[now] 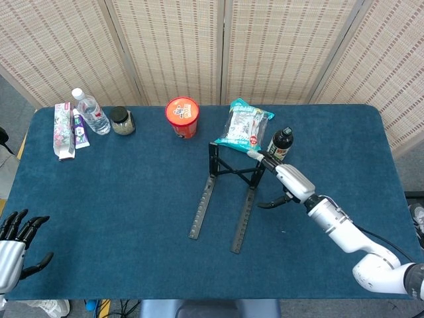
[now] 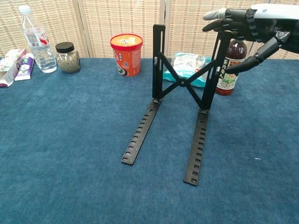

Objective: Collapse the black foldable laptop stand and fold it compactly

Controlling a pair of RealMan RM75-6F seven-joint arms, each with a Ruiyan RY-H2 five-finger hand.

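While the left hand [image 1: 16, 246] idles with fingers apart at seven o'clock and the laptop stand [image 2: 180, 88] sits unfolded mid-surface, the right hand [image 2: 250, 25], fingers spread and holding nothing beside its right upright, could shove too hard and tip the stand into the dark bottle [image 2: 230, 70] just behind at one o'clock

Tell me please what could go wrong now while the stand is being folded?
The right robot hand is at the top of the laptop stand, right beside the dark bottle; a sideways push may knock it over. The stand's uprights could also drop back onto the snack bag.
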